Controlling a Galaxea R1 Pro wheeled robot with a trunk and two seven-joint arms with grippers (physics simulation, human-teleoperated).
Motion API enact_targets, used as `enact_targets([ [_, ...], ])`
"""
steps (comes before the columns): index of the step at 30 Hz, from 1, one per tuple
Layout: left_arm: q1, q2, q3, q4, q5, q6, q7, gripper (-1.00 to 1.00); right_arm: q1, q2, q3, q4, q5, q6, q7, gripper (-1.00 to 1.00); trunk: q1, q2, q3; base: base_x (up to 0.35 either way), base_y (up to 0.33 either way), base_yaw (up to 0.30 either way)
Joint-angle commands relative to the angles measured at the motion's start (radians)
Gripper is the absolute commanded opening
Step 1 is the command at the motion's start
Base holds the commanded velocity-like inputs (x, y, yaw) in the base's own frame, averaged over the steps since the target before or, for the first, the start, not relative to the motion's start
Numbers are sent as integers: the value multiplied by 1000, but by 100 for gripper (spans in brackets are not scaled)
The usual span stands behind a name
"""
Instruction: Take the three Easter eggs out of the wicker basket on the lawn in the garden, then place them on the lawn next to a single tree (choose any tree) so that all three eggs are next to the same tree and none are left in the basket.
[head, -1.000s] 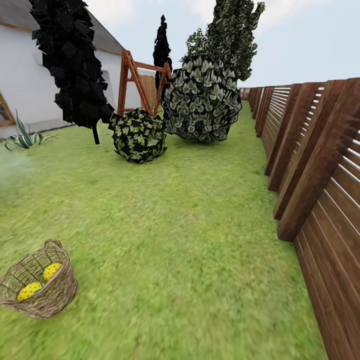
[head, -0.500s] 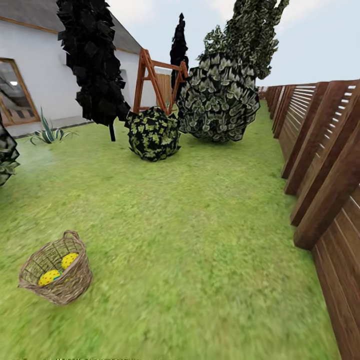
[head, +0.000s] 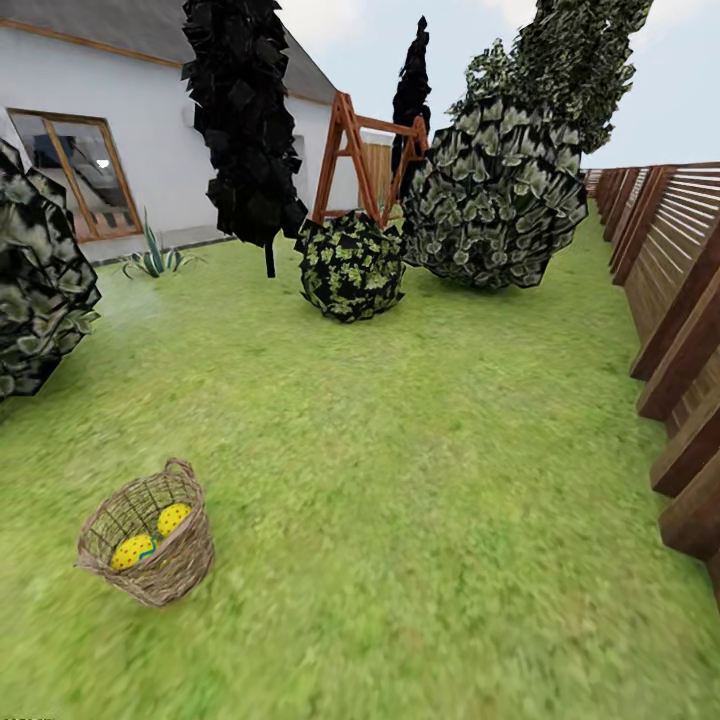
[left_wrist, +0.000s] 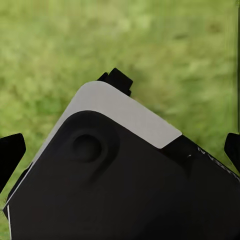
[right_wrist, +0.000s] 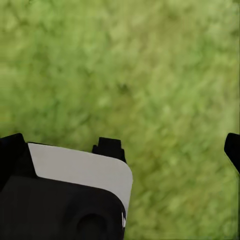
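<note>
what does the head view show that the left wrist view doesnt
Head view alone: the wicker basket on the lawn, two Easter eggs visible inside it, plus bushes, a fence and a white house.

Left wrist view alone: the left gripper, its dark fingertips wide apart at the picture's edges, over a black and white part of the robot.

Both: green grass.

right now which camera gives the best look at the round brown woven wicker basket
The head view: the round brown woven wicker basket sits whole on the green lawn at lower left, with two yellow dotted eggs visible inside. Both wrist views look down at grass past parts of the robot's own body, with no basket in them.
</note>
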Motion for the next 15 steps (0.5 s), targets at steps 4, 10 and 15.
enact_targets([
  [4,-1,0,8,1,-6,0,3,100,-1,0,3,3,6,-5,-3,100,1,0,-3,324,0,270],
  [10,-1,-1,8,1,-6,0,3,100,-1,0,3,3,7,-5,-2,100,1,0,-7,324,0,270],
  [15,-1,-3,8,1,-6,0,3,100,-1,0,3,3,6,-5,-2,100,1,0,-10,175,0,270],
])
